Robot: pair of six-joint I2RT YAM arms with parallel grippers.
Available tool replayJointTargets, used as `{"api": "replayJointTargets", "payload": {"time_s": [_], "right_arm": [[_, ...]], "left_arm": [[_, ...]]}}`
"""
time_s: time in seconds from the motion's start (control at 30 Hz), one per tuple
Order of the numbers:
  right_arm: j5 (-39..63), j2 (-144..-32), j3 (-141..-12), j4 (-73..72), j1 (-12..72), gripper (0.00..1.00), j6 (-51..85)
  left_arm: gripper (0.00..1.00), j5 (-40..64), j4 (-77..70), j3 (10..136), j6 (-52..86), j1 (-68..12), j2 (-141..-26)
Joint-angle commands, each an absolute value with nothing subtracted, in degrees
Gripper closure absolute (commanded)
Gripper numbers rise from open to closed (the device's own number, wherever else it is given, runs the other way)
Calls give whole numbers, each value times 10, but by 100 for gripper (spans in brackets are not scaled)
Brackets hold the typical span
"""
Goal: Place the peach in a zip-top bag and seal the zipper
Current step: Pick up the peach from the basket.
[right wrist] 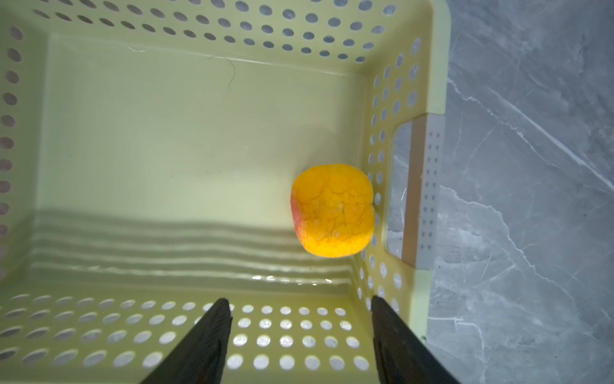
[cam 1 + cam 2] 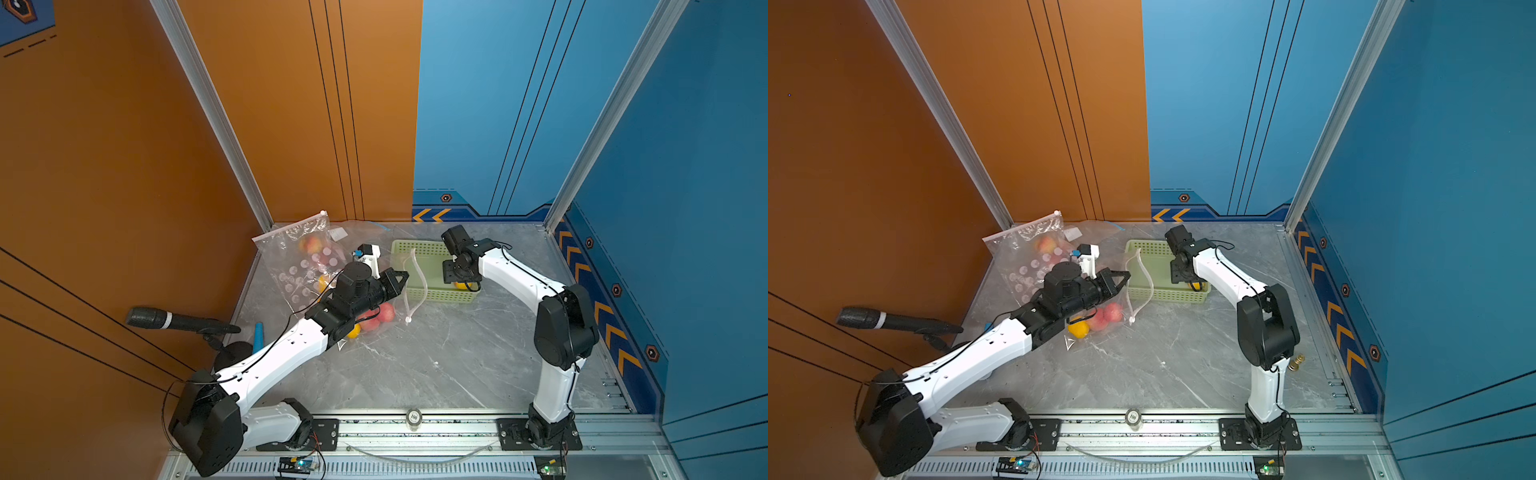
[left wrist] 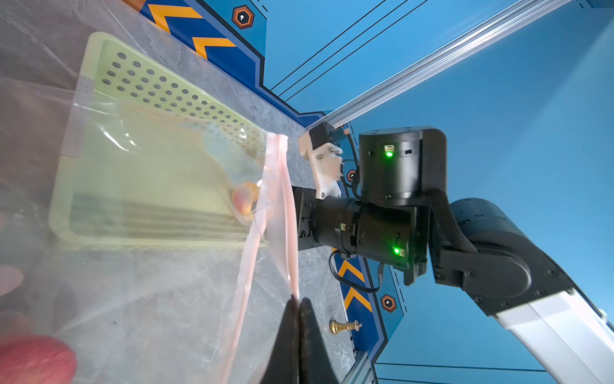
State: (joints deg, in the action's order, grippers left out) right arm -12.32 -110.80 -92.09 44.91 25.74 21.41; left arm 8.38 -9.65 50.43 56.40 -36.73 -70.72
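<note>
A grey marbled counter [image 2: 436, 365] fills the floor of a booth with orange and blue walls, and two white-and-black robot arms reach in over it from the near edge.

Toward the back sits a pale green perforated basket [image 2: 419, 249]. Just beside it, on the left arm's side, lies a clear zip-top bag [image 3: 186, 292], its mouth facing the basket. Both top views show red and yellow fruits [image 2: 384, 313] already lying inside this bag. A second bag [image 2: 299, 249], also holding fruit, rests against the orange wall, apart from the work.

The peach [image 1: 332, 211], yellow-orange with a red blush on one side, lies on the basket floor, touching the end wall beside the handle cut-out. It has not been picked up.

The right pincer [image 1: 299, 301] hangs over the basket, above the peach. Its two black jaws stand apart with nothing between them.

The left pincer [image 3: 297, 299] is clamped tight on the bag's pink zipper [image 3: 285, 206] strip, holding one lip up. The two lips stand apart, so the mouth is open.

By my reading, the task is at an early stage. The bag is held ready, but grasping the peach, carrying it into the bag and sealing the zipper all remain to be done.
</note>
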Motion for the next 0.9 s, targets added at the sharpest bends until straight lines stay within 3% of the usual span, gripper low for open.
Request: {"api": "replayJointTargets", "payload": {"time_s": [0.0,0.87], "right_arm": [[-143,-1134,-953,476,244,30,198],[-99,-1262,-1000,456,221,30,183]], "left_arm": [[100,89,-104,497,550,-361,-707],[100,91,-114,487,558,-366,-707]]}}
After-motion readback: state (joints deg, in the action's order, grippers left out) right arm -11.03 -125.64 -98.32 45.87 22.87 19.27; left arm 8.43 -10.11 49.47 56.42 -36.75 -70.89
